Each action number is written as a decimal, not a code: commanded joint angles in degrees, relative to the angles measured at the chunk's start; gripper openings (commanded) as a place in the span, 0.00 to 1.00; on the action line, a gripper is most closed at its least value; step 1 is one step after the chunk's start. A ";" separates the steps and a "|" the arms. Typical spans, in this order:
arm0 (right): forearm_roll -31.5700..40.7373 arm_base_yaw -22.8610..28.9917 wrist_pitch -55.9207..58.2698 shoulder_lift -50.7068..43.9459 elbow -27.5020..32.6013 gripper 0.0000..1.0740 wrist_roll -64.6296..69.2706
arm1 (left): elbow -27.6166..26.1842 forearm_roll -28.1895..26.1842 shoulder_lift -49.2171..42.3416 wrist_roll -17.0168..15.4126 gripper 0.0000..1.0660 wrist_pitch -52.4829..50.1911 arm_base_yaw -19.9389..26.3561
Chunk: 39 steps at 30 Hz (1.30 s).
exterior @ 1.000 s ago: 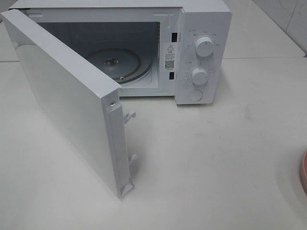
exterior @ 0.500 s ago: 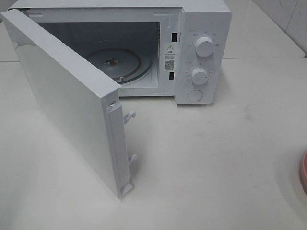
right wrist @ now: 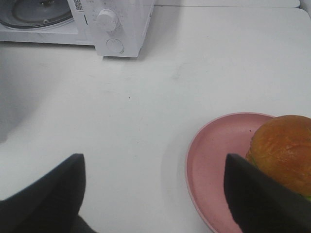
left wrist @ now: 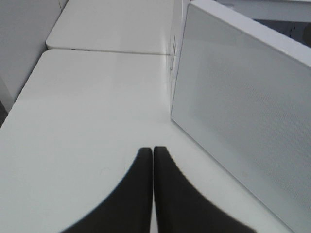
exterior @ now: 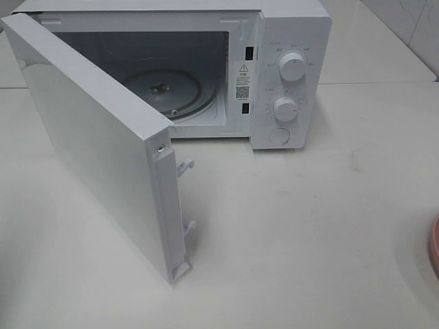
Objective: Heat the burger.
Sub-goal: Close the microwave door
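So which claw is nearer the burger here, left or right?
Right. The open right claw hovers over the table right beside the burger on its pink plate. The shut left claw sits by the open microwave door, with no burger in its view.

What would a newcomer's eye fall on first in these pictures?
The white microwave stands at the back of the table with its door swung wide toward the camera, showing the empty glass turntable inside. Far off to the right, the burger sits on its pink plate, only the plate's rim cutting into the high view's right edge. The right gripper hangs open over the table beside the plate, while the left gripper is shut outside the door.
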 commanded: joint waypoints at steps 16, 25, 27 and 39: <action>0.00 -0.46 -0.29 -1.49 0.11 0.70 -0.86 | 16.62 -3.78 16.50 2.58 0.00 -50.19 0.11; 0.00 -0.46 -0.29 -1.49 0.11 0.70 -0.86 | 17.76 12.03 27.44 -7.85 0.00 -65.49 -0.34; 0.00 -0.46 -0.29 -1.49 0.11 0.70 -0.86 | 17.76 15.53 30.48 -9.57 0.00 -68.30 -0.34; 0.00 -0.46 -0.29 -1.49 0.11 0.70 -0.86 | 17.70 26.70 46.12 -15.30 0.00 -85.49 -0.34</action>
